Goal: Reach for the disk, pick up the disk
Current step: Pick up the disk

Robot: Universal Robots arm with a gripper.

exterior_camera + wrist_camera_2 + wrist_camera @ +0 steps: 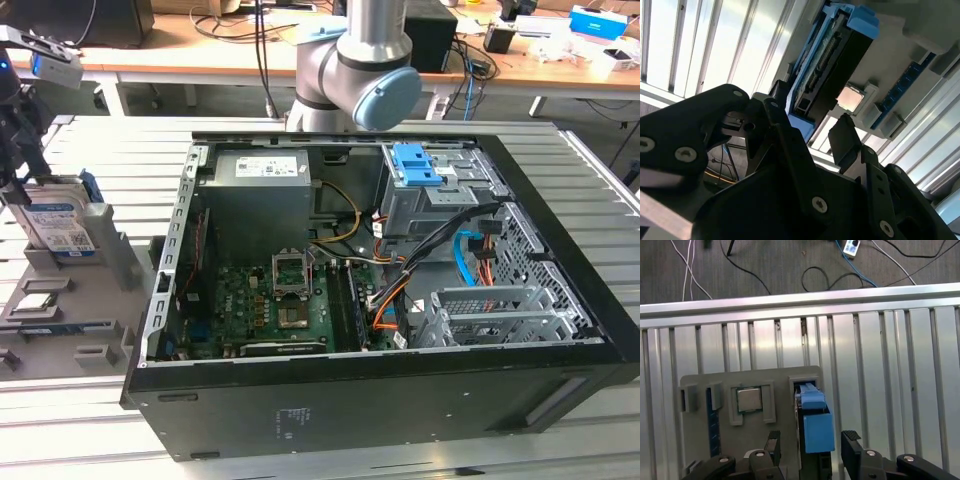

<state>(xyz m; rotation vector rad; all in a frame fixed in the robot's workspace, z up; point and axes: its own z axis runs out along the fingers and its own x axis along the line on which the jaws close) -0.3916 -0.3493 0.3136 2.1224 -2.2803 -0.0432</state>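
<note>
First wrist view: my end effector [811,445] is open, straddling the disk [817,427] standing in the grey holder [755,377], apparently not touching. Stiff, likely heavyish, slick metal; its flat faces suit gripping.

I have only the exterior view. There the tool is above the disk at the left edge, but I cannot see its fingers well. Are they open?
Observer: Yes, open. In the first wrist view the tool has one finger on each side of the disk.
Operator: Do they touch the disk?
Observer: No. A gap shows on both sides, and the disk stands nearer to one finger than to the other.
</note>
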